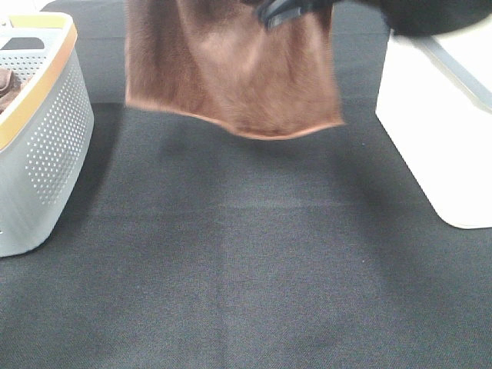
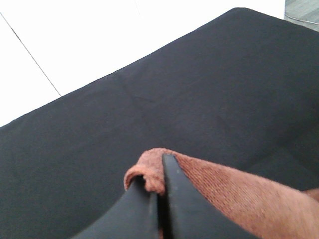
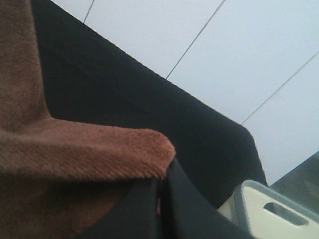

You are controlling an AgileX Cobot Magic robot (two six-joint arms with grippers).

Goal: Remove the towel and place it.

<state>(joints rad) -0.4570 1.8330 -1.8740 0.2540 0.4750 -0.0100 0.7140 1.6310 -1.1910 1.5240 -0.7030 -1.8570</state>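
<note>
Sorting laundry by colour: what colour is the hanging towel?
The towel is plain reddish-brown, paler along the edge; the exterior high view shows it best.

High cam looks down, wrist cams close, share towel [image 1: 231, 69]

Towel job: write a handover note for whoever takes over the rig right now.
Left tool: shut on a corner of the towel.
Right tool: shut on another corner.
The towel hangs spread above the table, between the basket and the white bin.
Done: it is out of the basket.
Left: set it down and open both tools.
</note>
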